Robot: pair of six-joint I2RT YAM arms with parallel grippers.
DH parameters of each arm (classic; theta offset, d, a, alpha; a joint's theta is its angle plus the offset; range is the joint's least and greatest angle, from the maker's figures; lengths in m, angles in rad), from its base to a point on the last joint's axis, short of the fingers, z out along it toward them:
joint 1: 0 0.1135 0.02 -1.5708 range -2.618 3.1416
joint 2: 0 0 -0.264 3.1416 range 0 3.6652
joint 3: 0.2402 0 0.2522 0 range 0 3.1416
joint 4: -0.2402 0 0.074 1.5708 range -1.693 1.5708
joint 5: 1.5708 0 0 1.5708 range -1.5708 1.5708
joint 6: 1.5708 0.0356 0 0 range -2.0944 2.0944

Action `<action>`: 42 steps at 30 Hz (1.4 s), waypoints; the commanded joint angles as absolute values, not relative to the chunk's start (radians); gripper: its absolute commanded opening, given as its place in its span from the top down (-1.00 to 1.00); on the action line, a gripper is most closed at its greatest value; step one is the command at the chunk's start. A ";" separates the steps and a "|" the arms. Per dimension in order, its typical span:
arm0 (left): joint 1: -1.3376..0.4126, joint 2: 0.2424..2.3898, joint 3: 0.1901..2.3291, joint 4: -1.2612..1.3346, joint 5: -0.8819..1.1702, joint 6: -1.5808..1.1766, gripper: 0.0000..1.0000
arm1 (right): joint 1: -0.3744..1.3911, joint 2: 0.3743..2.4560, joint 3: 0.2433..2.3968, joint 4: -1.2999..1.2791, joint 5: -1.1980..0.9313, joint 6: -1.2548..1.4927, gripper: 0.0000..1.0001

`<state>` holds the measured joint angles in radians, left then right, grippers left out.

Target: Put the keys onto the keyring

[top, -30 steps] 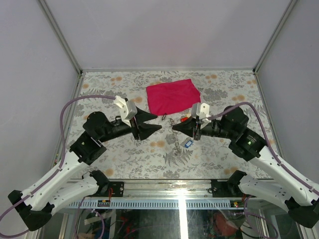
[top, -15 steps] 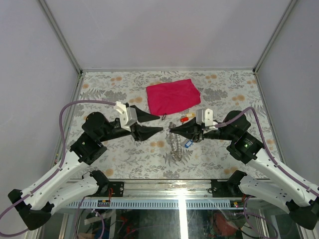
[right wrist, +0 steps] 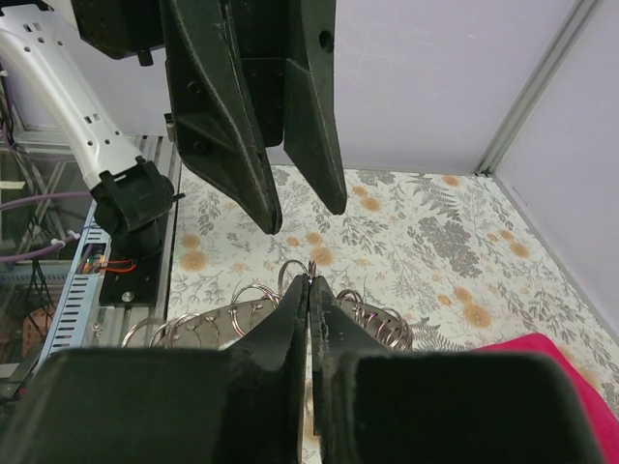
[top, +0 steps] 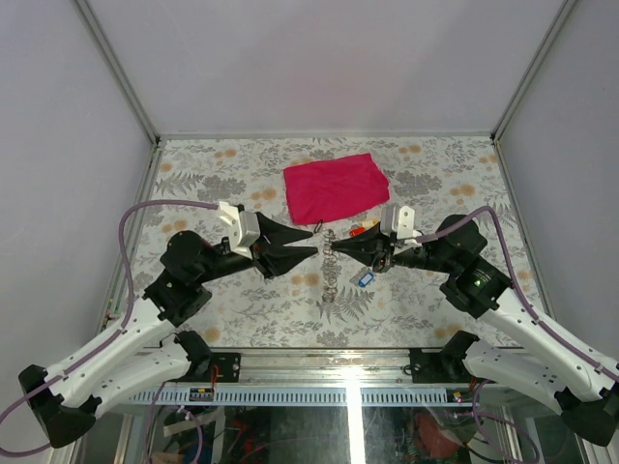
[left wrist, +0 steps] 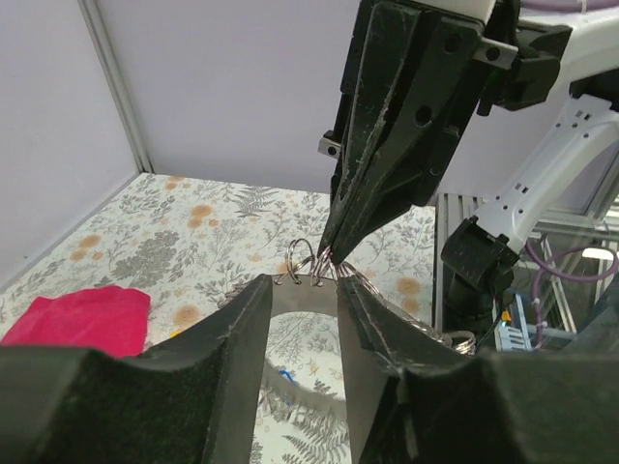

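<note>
Below right jaws, keyring (top: 331, 264) hanging downward.

Three cameras converging on one spot above the table (top: 280, 309).
The top view is looking down from behind the arms, far off; each wrist view is peering closely along its own tool, left tool (left wrist: 302, 285) and right tool (right wrist: 309, 280) facing each other mid-frame.

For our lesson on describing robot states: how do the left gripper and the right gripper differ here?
The left gripper has its jaws apart; the right gripper has them shut. The right gripper pinches the keyring; the left gripper is just short of it. Both are dark and tapered, and point at each other above the table.
</note>
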<state>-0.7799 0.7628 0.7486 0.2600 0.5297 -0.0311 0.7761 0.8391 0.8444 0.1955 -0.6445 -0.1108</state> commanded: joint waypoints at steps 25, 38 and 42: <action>-0.838 0.860 0.780 0.393 0.542 -0.123 0.61 | 0.780 0.780 0.862 0.302 -0.570 -0.103 1.00; -0.853 0.869 0.795 0.406 0.532 -0.118 0.63 | 0.780 0.772 0.848 0.279 -0.566 -0.118 1.00; -0.854 0.868 0.796 0.408 0.529 -0.119 0.65 | 0.779 0.770 0.844 0.278 -0.567 -0.119 1.00</action>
<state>-0.8467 0.8749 0.7574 0.3244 0.5350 -0.1192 0.7761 0.7956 0.8360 0.2077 -0.5842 -0.1059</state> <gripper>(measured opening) 0.185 0.010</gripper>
